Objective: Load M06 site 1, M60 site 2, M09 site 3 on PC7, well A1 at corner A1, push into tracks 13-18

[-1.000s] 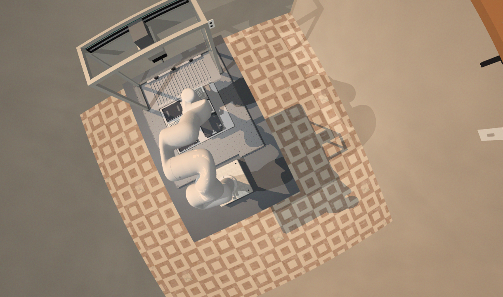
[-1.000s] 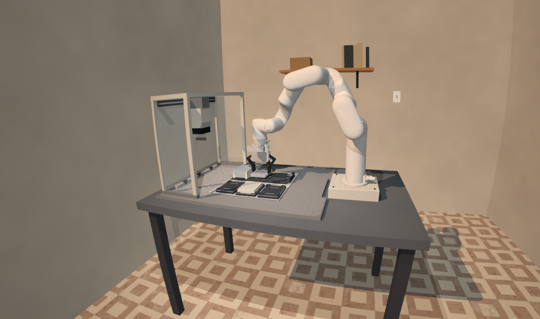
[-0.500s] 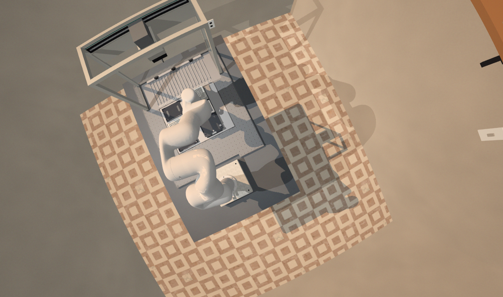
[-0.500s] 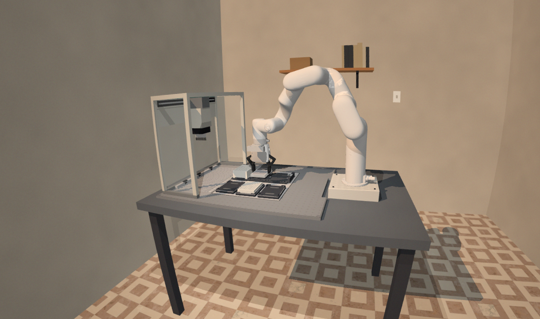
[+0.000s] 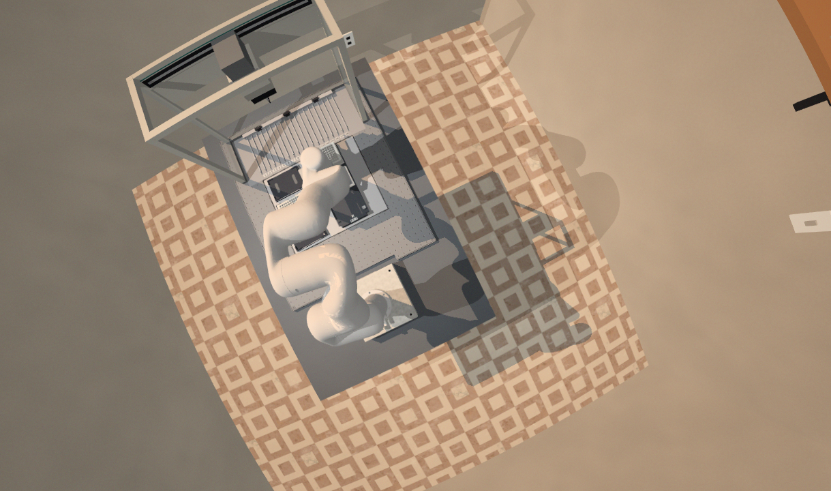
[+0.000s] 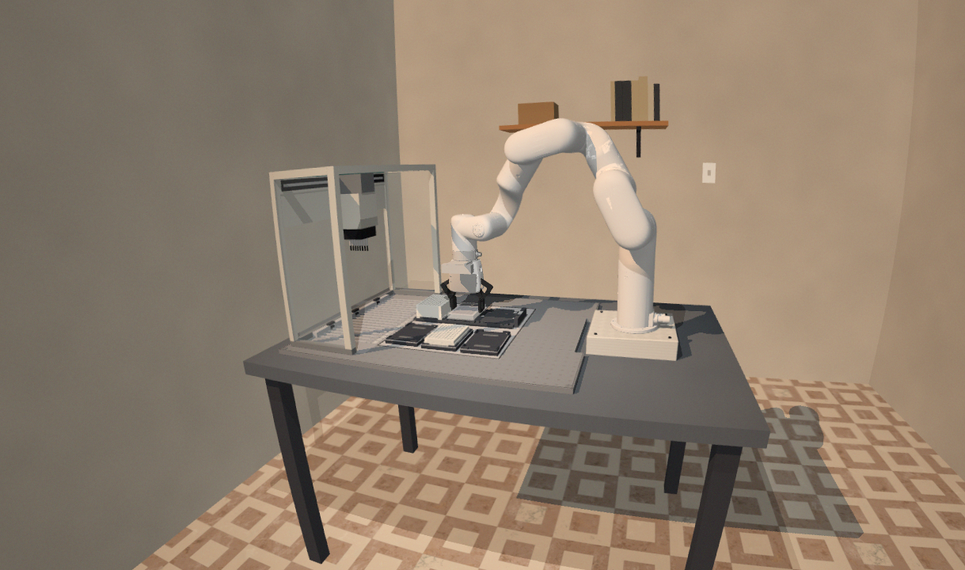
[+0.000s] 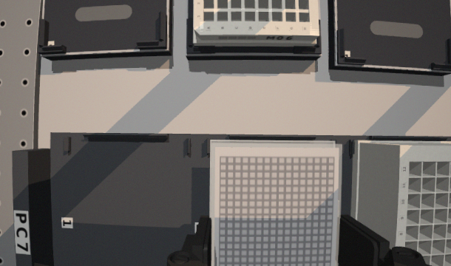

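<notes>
My gripper (image 6: pixel 466 305) (image 7: pixel 273 237) points down, shut on M60, with one finger on each long side. M60 (image 6: pixel 464 312) (image 7: pixel 275 192), a pale 384-well plate, is over site 2 of the carrier, low between its locators. I cannot tell if it is fully seated. The black carrier PC7 (image 5: pixel 349 210) (image 6: pixel 502 317) (image 7: pixel 118 185) lies on the apron, handle towards the arm's base, site 1 empty. M09 (image 6: pixel 432 306) (image 7: pixel 432 207), a grey deep-well block, stands on site 3. M06 (image 6: pixel 448 334) (image 7: pixel 256 27) sits on the middle nest, S2. The near carrier corners are hidden.
Empty black nests S1 (image 6: pixel 485 343) (image 7: pixel 103 33) and S3 (image 5: pixel 283 184) (image 6: pixel 409 333) (image 7: pixel 392 48) flank M06. The ribbed rails (image 5: pixel 308 122) (image 6: pixel 372 318) lie beyond the carrier, under the instrument's frame (image 5: pixel 240 86) (image 6: pixel 335 262). A pipetting head (image 6: pixel 359 212) hangs above them.
</notes>
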`<state>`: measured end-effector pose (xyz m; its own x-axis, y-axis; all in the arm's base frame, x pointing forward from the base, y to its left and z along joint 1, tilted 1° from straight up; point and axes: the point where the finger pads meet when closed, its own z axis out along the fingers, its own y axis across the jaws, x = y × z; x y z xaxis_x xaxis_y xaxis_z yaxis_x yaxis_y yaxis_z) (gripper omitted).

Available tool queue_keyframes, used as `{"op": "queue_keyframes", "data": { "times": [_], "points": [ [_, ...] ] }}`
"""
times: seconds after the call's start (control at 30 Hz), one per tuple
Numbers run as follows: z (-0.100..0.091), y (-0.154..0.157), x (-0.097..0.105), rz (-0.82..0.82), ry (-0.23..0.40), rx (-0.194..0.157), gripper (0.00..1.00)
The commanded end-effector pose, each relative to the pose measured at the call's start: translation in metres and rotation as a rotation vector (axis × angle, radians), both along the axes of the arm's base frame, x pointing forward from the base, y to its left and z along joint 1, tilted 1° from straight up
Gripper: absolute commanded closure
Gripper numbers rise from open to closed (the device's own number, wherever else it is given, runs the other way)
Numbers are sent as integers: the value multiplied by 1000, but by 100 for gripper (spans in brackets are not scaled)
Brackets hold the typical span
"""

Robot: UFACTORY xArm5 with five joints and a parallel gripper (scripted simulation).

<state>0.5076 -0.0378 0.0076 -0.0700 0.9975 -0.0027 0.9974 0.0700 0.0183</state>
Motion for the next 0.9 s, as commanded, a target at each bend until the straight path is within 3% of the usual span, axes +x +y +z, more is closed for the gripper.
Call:
{"op": "queue_keyframes", "data": {
  "times": [0.0,0.73,0.77,0.87],
  "points": [
    [-1,0,2,0,-4,3,100],
    [-4,0,2,0,-4,3,100],
    [-5,0,2,0,-4,3,0],
    [-5,0,2,0,-4,3,0]
  ]
}}
